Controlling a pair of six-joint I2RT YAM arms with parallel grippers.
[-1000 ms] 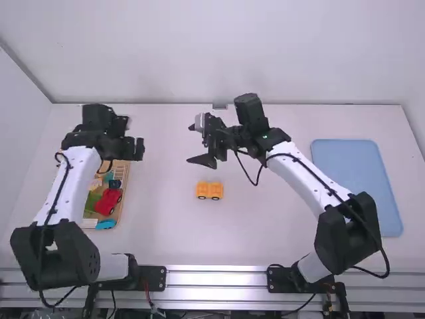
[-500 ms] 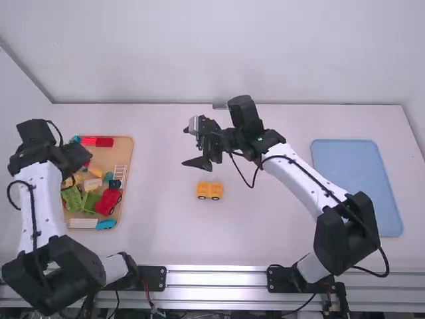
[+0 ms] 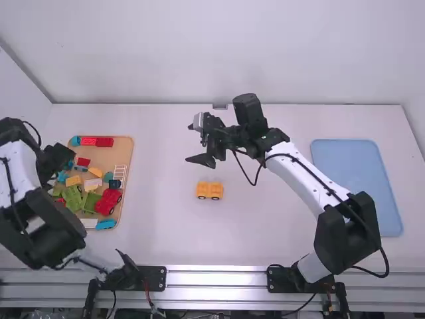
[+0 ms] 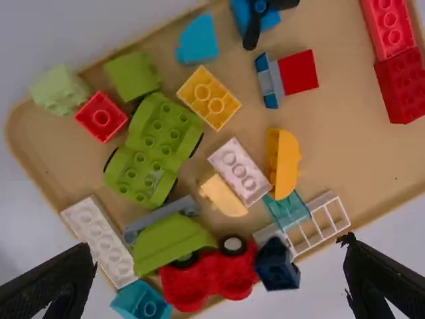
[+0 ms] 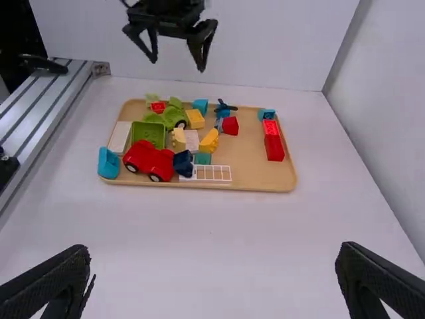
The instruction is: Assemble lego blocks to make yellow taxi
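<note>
Left pincer (image 3: 60,170) and right pincer (image 3: 192,143), each released.
We see 1 yellow wheeled base (image 3: 210,190) right of the tray (image 3: 121,152).

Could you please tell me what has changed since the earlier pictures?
The left gripper has swung left, from near the tray's right edge toward its left side, uncovering more blocks. The right gripper is nearly where it was; the yellow wheeled piece and blue board stayed put.
</note>
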